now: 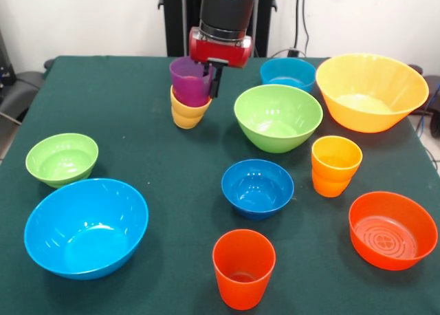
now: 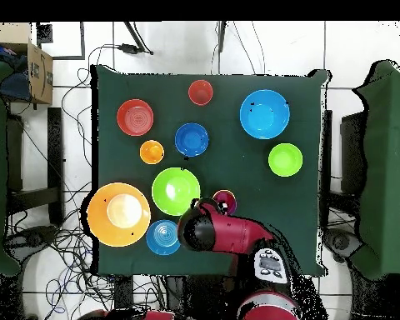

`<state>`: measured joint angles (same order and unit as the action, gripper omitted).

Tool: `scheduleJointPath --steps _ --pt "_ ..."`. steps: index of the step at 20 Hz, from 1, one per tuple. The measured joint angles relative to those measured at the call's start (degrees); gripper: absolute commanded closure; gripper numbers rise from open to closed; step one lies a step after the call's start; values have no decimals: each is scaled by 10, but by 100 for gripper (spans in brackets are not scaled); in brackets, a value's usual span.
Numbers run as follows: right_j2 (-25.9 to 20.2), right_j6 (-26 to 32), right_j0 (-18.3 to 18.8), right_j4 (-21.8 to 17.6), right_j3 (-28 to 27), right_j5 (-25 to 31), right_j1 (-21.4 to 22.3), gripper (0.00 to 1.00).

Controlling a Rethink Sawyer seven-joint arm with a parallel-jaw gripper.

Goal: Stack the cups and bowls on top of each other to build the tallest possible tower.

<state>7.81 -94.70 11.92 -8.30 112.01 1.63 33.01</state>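
Observation:
My gripper (image 1: pixel 205 87) is at the back of the table, shut on the rim of the purple cup (image 1: pixel 188 81). The purple cup sits nested in the yellow cup (image 1: pixel 186 113), which stands on the cloth. One black finger (image 1: pixel 215 79) shows outside the cup's right wall. In the overhead view the arm covers the gripper, and only part of the purple cup (image 2: pixel 225 200) shows. The orange-yellow cup (image 1: pixel 335 165) and the red-orange cup (image 1: pixel 243 267) stand alone. Each bowl stands apart.
A large green bowl (image 1: pixel 278 117), a teal bowl (image 1: pixel 287 73) and a large orange-yellow bowl (image 1: pixel 371 91) stand right of the gripper. A dark blue bowl (image 1: pixel 257 188) and an orange-red bowl (image 1: pixel 392 229) are nearer. A small green bowl (image 1: pixel 62 158) and a large light blue bowl (image 1: pixel 86 227) stand left.

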Motion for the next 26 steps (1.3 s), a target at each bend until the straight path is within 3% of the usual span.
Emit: scheduleJointPath --steps 10,26 --pt "16 0 -12 0 -13 0 -9 100" --pt "18 0 8 0 -13 9 -9 100"
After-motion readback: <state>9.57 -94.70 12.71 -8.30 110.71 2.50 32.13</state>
